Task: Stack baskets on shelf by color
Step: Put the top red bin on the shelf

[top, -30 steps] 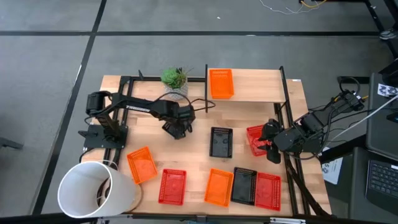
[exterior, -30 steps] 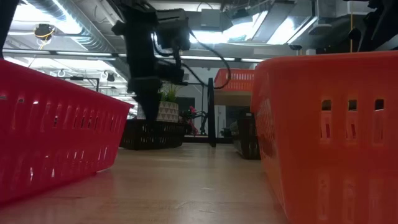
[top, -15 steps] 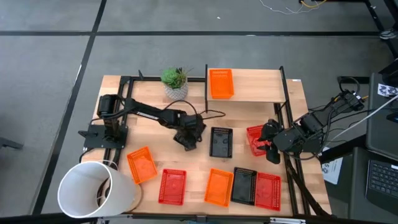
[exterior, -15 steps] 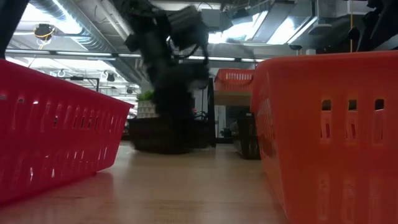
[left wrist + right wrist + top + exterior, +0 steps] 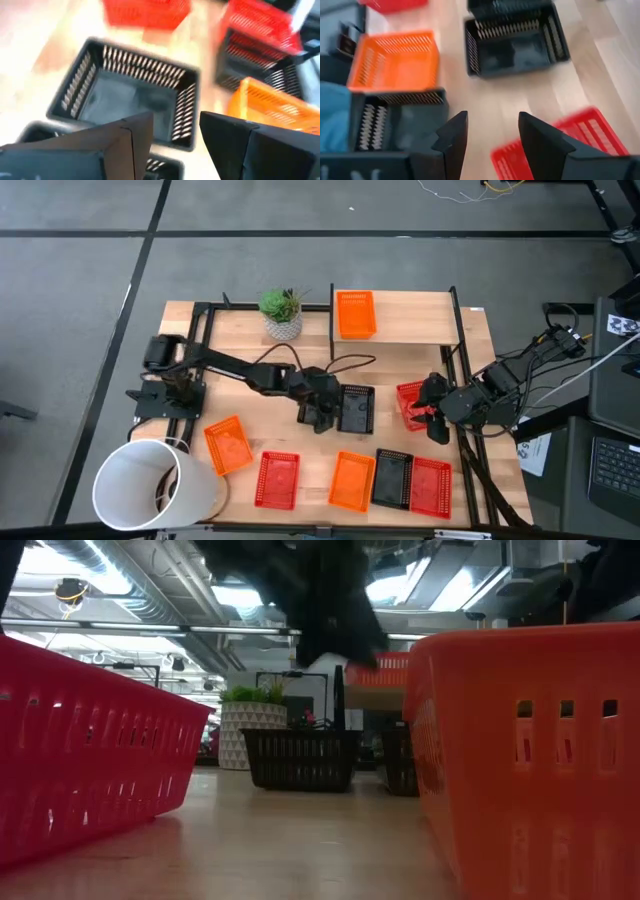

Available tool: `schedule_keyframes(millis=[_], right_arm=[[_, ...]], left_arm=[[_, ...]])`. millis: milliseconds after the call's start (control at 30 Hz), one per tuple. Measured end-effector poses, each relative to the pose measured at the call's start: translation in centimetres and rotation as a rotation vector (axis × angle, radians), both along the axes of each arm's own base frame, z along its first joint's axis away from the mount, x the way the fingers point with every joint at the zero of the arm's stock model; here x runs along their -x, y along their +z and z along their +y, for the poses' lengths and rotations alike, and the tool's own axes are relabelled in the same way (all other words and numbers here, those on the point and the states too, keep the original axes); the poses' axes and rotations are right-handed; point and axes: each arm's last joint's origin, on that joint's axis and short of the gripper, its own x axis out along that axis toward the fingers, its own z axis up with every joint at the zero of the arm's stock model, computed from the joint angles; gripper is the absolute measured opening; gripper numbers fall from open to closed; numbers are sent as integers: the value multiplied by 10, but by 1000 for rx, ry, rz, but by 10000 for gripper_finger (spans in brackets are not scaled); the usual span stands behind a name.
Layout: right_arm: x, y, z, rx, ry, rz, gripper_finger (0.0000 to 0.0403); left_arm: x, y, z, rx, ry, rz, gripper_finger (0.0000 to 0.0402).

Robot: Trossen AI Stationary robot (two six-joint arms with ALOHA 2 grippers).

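Observation:
My left gripper [image 5: 320, 416] is open and hovers over the left rim of a black basket [image 5: 356, 408] in the middle of the table. In the left wrist view, that black basket [image 5: 131, 96] lies just past my open left gripper [image 5: 176, 134]. In the low view the left gripper [image 5: 332, 600] hangs above the black basket [image 5: 303, 758]. My right gripper [image 5: 432, 416] is open beside a red basket [image 5: 410, 404]. In the right wrist view, the red basket [image 5: 560, 145] sits next to the right gripper [image 5: 491, 134]. The shelf [image 5: 410, 320] carries one orange basket [image 5: 355, 314].
Along the near edge lie an orange basket [image 5: 227, 445], a red one [image 5: 277, 478], an orange one [image 5: 351, 480], a black one [image 5: 392, 478] and a red one [image 5: 431, 485]. A plant pot [image 5: 283, 316] stands left of the shelf. A white bucket [image 5: 155, 485] sits at the near left corner.
My left arm has swung from near the plant pot toward the table's right and near side. It now reaches over the black basket in the middle. The right arm has kept still.

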Motion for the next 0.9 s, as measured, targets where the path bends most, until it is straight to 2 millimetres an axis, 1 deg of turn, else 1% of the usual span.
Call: schedule_keyframes(millis=[33, 100, 167, 233, 300, 433, 500, 567, 633, 733, 800, 900], right_arm=[[-3, 1, 1, -1, -5, -21, 178], [-11, -1, 6, 16, 12, -38, 178], [-19, -7, 11, 47, 57, -5, 178], [-23, -19, 15, 66, 99, 96, 178], [-24, -32, 18, 68, 115, 245, 178], [-21, -54, 21, 89, 39, 528, 178], [-22, -62, 24, 126, 43, 590, 178], [-23, -67, 28, 143, 85, 620, 178], [-24, -70, 33, 142, 124, 637, 178], [-23, -74, 37, 170, 140, 664, 178], [-23, -78, 39, 181, 145, 667, 178], [-18, -92, 36, 200, 135, 702, 178]], left_arm=[[4, 7, -1, -10, -3, -1, 155], [18, 19, 0, -32, 12, 47, 155], [29, 31, 2, -75, 27, 61, 155], [46, 42, 4, -130, 57, 113, 155], [57, 51, 5, -177, 107, 128, 155], [75, 62, 8, -252, 186, 178, 155], [79, 64, 9, -272, 209, 185, 155], [82, 64, 10, -285, 218, 205, 155], [82, 65, 10, -287, 224, 195, 155], [82, 65, 10, -289, 224, 205, 155], [81, 63, 10, -292, 227, 208, 155], [80, 60, 11, -303, 236, 222, 155]])
